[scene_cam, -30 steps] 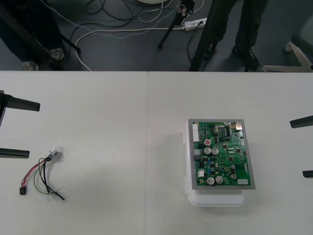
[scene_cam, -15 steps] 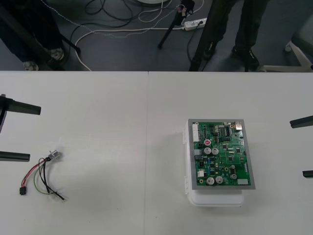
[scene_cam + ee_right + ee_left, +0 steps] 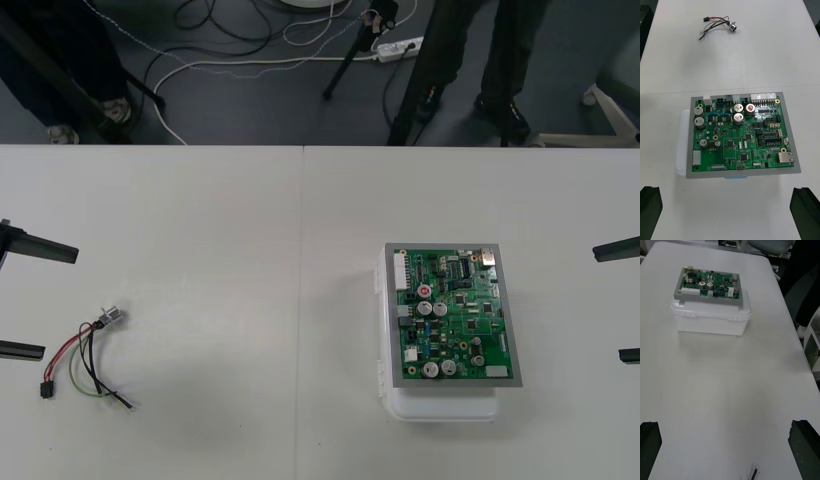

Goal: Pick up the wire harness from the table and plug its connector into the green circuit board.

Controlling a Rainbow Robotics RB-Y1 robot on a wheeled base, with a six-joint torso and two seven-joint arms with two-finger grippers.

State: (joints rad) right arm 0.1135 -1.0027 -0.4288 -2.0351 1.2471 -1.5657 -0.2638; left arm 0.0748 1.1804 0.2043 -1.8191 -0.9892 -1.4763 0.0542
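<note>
The wire harness [image 3: 85, 362] lies loose on the table at the left, with its black plug [image 3: 46, 390] toward the near edge and its round metal socket [image 3: 112, 318] farther back. My left gripper [image 3: 25, 300] is open at the left edge, its fingers above the table, short of the harness. A wire end [image 3: 753, 472] shows between the left fingers. The green circuit board [image 3: 455, 315] sits on its white base [image 3: 440, 405] at the right. My right gripper [image 3: 622, 300] waits open at the right edge, facing the board [image 3: 741, 135] and the harness [image 3: 717, 24] beyond.
A seam in the tabletop [image 3: 302, 300] runs between harness and board. Cables and tripod legs [image 3: 350, 50] lie on the dark floor past the far edge. The board on its base [image 3: 711, 317] stands well ahead of the left gripper [image 3: 726, 450].
My left gripper has shifted toward the table's near edge and slightly outward to the left, still open. The harness, the board and the right gripper have stayed put.
</note>
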